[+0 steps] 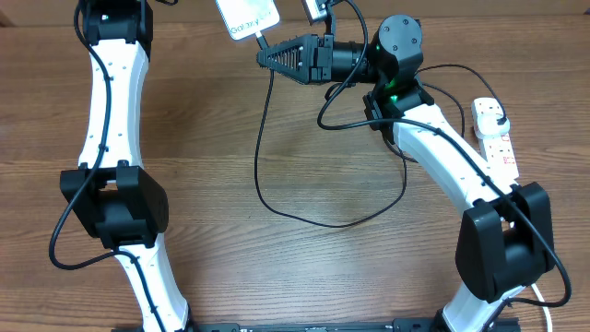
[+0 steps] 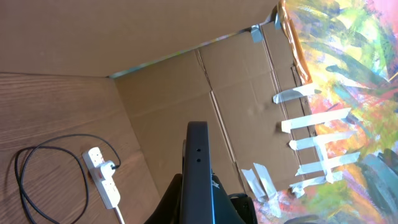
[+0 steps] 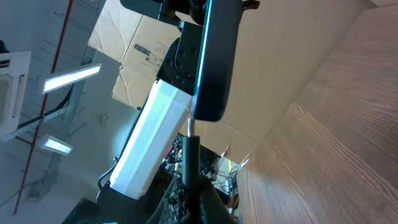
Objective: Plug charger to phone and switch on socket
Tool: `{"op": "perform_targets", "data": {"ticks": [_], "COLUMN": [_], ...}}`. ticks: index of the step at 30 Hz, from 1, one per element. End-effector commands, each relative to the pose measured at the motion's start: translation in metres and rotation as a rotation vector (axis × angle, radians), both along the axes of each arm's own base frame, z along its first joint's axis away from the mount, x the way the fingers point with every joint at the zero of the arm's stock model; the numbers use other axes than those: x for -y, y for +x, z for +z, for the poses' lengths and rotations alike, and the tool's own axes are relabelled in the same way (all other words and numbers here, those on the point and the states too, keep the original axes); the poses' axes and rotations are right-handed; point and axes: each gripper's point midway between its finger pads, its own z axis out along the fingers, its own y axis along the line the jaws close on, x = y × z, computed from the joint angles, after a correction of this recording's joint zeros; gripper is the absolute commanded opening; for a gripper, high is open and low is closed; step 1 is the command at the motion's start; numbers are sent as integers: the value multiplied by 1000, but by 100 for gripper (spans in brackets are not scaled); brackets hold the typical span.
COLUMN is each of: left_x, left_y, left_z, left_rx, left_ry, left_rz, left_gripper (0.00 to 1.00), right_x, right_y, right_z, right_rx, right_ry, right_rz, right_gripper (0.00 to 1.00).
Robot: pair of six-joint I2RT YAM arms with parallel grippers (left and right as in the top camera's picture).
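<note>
The phone (image 1: pixel 247 18) hangs in the air at the top of the overhead view, its pale screen showing "Galaxy". In the left wrist view it stands edge-on (image 2: pixel 199 162) with my left gripper (image 2: pixel 199 190) shut on it. My right gripper (image 1: pixel 265 57) is shut on the charger's connector (image 3: pixel 189 152), just below the phone's end (image 3: pixel 214 59). The metal tip touches that end; I cannot tell whether it is inside the port. The charger's black cable (image 1: pixel 261 148) loops across the table to the socket (image 1: pixel 496 138) at the right edge.
The cable lies in a wide loop (image 1: pixel 323 221) on the wooden table between the two arms. The left arm's white link (image 3: pixel 152 140) stands close behind the phone. A cardboard wall (image 2: pixel 186 81) rises beyond the table.
</note>
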Motion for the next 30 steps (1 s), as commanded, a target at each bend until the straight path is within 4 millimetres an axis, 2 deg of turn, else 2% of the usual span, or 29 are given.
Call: {"op": "perform_targets", "data": {"ticks": [1,30], "left_x": [3,0], "left_y": [-8,-10], "left_z": [12,11], "left_rx": [25,23], "left_ry": [2,6], "left_rz": [-15,-25], "left_gripper": [4,4], "right_x": [5,6], "right_y": [-5,5], "right_z": [22,20], "right_rx": [49,-11], "right_ry": [23,26], "right_rz": [-15,-60], "right_gripper": [4,4]}}
